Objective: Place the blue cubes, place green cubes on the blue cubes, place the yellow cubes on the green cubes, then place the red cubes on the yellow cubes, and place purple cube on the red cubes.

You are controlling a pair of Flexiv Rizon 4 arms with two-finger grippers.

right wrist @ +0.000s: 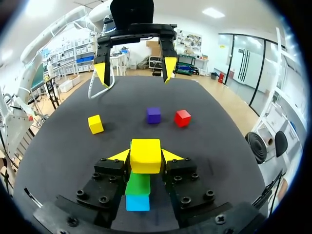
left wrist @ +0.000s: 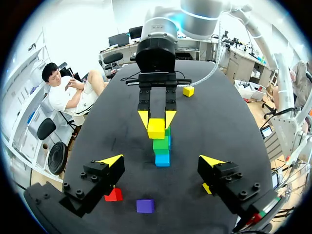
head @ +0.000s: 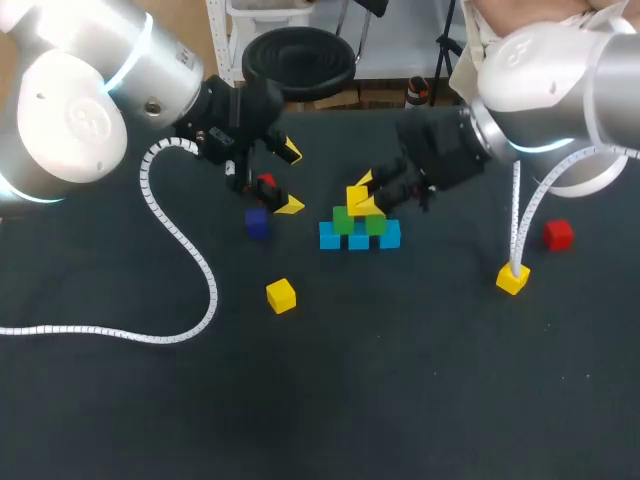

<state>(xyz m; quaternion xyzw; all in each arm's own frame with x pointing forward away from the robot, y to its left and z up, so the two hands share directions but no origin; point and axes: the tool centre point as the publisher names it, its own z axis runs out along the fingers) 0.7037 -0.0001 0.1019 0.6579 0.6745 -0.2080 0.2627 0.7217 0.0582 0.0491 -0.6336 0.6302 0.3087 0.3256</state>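
Counter (head: 400, 400) carries a row of blue cubes (head: 360, 238) with green cubes (head: 360, 222) on top. Your right tool (right wrist: 145, 157) grips a yellow cube (right wrist: 145, 151) directly over the green ones. Your left tool (head: 290, 178) hangs open above a red cube (head: 265, 182), with the purple cube (head: 256, 224) just beside it. A loose yellow cube (head: 281, 296) lies well apart from the blue cubes.

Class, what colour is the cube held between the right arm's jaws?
Yellow. The cube shows best in the right wrist view.

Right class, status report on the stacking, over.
Right gripper shut on yellow cube, over green cubes on blue cubes. Left gripper open, beside red cube and purple cube. No obstruction seen.
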